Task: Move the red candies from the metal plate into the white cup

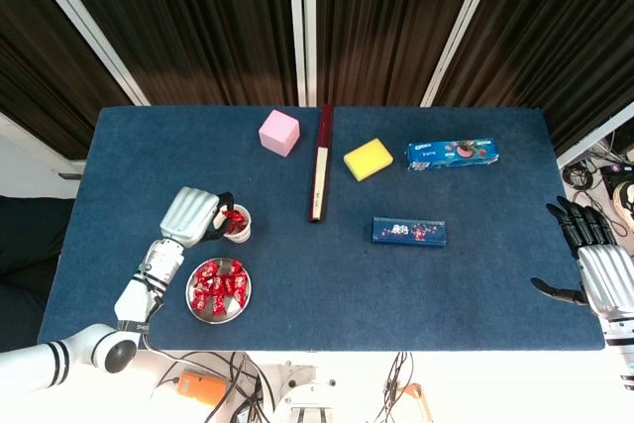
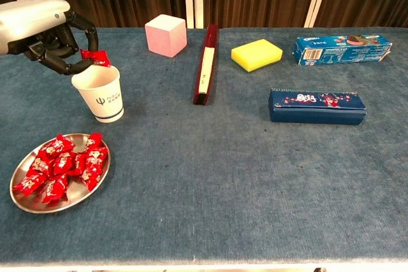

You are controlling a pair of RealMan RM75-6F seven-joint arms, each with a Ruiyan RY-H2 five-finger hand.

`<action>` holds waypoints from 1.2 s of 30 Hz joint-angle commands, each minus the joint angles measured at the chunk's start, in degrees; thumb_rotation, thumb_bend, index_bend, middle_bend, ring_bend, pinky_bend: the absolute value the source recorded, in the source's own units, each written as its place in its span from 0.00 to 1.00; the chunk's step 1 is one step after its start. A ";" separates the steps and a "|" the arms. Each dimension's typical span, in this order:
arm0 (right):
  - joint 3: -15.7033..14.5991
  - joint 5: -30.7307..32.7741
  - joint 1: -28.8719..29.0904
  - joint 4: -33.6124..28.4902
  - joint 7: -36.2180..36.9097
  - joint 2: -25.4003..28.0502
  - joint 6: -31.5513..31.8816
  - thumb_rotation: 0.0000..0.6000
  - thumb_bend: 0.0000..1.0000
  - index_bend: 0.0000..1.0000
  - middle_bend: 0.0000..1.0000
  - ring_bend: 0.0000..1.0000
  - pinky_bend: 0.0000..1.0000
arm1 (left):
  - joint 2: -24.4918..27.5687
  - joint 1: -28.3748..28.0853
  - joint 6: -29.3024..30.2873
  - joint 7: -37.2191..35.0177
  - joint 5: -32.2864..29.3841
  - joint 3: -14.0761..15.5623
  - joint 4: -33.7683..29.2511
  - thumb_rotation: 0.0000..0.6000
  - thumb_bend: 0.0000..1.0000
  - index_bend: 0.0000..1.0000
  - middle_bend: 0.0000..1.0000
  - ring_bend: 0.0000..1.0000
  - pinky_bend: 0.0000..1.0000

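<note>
A metal plate (image 2: pixel 21 198) (image 1: pixel 240 299) near the table's front left edge carries several red candies (image 2: pixel 64 167) (image 1: pixel 218 285). Just behind it stands the white cup (image 2: pixel 103 93) (image 1: pixel 239 229), with red candies showing inside it in the head view. My left hand (image 2: pixel 44 30) (image 1: pixel 194 215) hovers over the cup's left rim and pinches one red candy (image 2: pixel 94 57) above the opening. My right hand (image 1: pixel 598 263) hangs past the table's right edge, fingers spread, holding nothing.
A pink cube (image 2: pixel 166 35), a long dark red box (image 2: pixel 204 62), a yellow sponge (image 2: pixel 256 54), a blue cookie box (image 2: pixel 342 48) and a dark blue candy box (image 2: pixel 317 106) lie across the back and right of the blue table.
</note>
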 commanded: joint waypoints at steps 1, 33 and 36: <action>-0.02 -0.15 0.05 -0.09 -0.08 0.01 0.00 1.00 0.21 0.00 0.03 0.00 0.06 | 1.14 1.07 1.44 3.25 -1.61 1.25 -1.72 1.00 0.31 0.42 0.93 0.86 0.74; -0.27 -2.03 -0.43 -2.98 -2.84 1.08 1.79 1.00 0.21 0.00 0.03 0.00 0.06 | 2.03 8.14 5.05 -6.44 25.59 18.07 -0.88 1.00 0.22 0.41 0.89 0.83 0.69; -0.32 -1.95 -0.57 -2.99 -2.77 1.08 1.91 1.00 0.21 0.00 0.03 0.00 0.06 | 0.97 7.96 3.80 -5.36 25.31 18.18 0.07 1.00 0.22 0.41 0.89 0.83 0.69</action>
